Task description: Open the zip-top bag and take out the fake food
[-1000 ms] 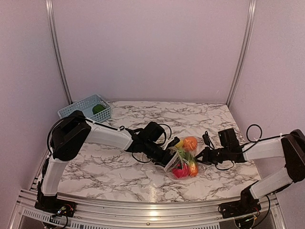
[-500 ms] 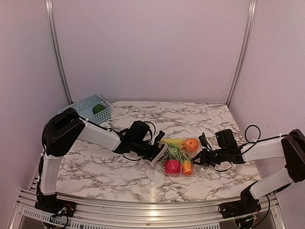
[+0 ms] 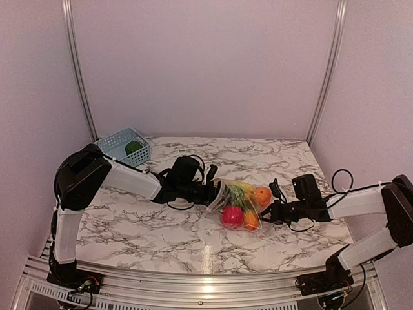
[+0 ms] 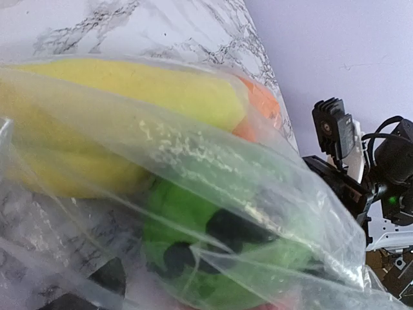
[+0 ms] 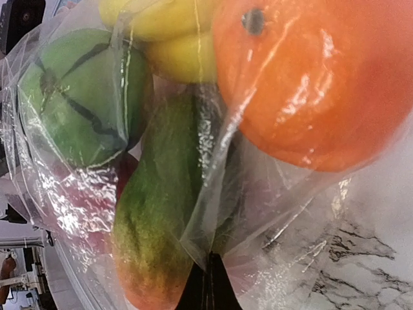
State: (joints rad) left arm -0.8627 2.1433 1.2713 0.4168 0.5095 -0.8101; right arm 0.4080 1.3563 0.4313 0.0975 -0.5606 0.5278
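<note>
Bag: the clear bag lies just to the 4 o'clock side of the middle of the table, stretched between the two arms.
Fake food: the fake food is packed inside the bag. A banana, an orange, a red ball and green pieces show through the film.
Left pincer: the left pincer is at the bag's 9 o'clock end, where the mouth seems to be. Its wrist camera is filled with plastic and fruit, but the jaws are wide open and grip nothing.
Right pincer: the right pincer is at the bag's 4 o'clock corner, closed tight on a fold of the film.
Basket: a blue basket stands at the table's 10 o'clock corner, well apart from the bag. It holds one green piece, possibly an item already taken out.
Done: the bag is held from one end, and its left end looks slack, perhaps partly open.
Left: nearly all the food is yet to come out, and the zip's state is unclear.
</note>
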